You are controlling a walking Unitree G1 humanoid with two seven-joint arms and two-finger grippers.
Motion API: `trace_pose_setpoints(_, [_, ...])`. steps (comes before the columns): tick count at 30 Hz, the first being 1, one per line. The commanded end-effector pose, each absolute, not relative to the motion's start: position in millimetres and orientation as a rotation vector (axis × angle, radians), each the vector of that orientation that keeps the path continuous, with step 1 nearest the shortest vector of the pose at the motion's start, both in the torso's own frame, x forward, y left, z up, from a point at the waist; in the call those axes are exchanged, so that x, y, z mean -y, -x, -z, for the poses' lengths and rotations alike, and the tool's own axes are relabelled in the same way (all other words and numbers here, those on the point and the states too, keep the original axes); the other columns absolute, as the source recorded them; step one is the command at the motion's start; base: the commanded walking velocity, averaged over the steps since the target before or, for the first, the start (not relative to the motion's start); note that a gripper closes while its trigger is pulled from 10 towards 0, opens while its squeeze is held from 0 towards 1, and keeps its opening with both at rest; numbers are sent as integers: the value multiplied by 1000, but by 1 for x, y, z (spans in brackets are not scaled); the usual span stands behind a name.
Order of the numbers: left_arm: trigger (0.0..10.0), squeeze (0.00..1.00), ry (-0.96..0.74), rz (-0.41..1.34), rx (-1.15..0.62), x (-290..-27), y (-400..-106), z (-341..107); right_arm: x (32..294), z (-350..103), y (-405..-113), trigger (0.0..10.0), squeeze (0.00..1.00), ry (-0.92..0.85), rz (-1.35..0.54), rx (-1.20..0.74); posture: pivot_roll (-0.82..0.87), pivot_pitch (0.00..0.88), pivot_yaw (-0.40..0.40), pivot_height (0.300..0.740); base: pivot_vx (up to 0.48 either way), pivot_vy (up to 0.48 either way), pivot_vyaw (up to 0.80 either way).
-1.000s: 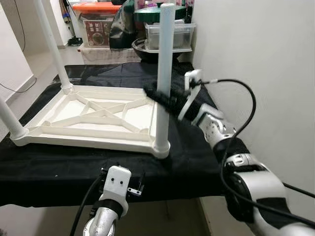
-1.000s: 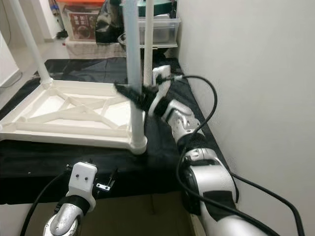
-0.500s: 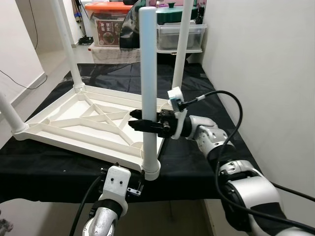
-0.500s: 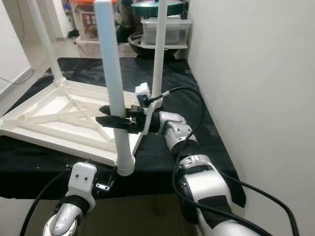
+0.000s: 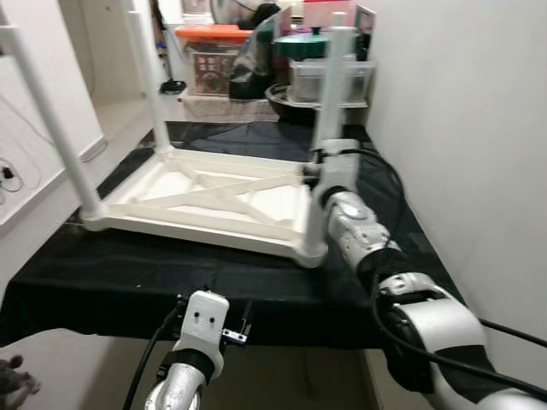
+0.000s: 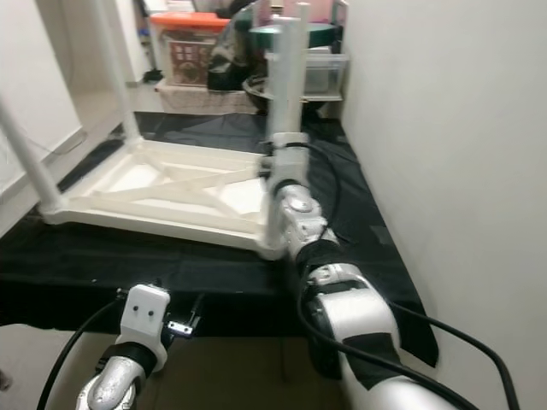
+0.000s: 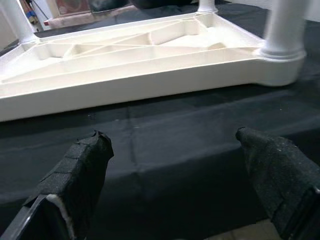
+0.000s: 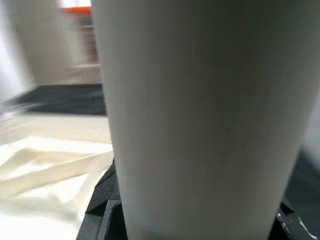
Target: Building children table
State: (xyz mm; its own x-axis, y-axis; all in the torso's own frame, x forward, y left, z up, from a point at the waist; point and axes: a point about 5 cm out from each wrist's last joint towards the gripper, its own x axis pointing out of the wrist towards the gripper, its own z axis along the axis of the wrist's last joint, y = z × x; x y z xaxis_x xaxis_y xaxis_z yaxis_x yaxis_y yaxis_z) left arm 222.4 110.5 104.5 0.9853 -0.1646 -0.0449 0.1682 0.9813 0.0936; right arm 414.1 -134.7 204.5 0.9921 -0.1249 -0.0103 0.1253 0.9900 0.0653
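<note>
The white children's table (image 5: 214, 192) lies upside down on a black cloth (image 5: 128, 282), its legs pointing up. My right gripper (image 5: 323, 171) is shut on the near right leg (image 5: 318, 218) at about mid-height, and the wrist sits close in front of that leg. In the right wrist view the leg (image 8: 200, 100) stands between the black fingers (image 8: 102, 215). My left gripper (image 7: 170, 137) is open with nothing in it, low at the cloth's front edge, facing the table's rim (image 7: 130, 85). The left arm (image 5: 201, 320) shows below that edge.
A white wall (image 5: 461, 128) runs close along the right. Behind the cloth stand an orange-lidded box (image 5: 214, 51), a clear bin (image 5: 329, 81) and a dark bowl (image 5: 286, 98). Bare floor (image 5: 34, 201) with a cable lies to the left.
The camera has shifted. The table has turned on the cloth with the right gripper still on its leg. The right wrist now sits upright in front of the leg. The left arm has not moved.
</note>
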Motion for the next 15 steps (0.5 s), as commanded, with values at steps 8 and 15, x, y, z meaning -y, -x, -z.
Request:
trace_pose_setpoints(8, [10000,0,-106,175,-52,-110,-223,-101,114,-189,-407,10000,663,-233,235,-24,1,0,-24,734,0,0,0])
trace_pose_setpoints(15, [10000,0,-105,173,-53,-111,-222,-101,101,-223,-412,10000,0,-325,22,148,-2,0,-19,734,0,0,0])
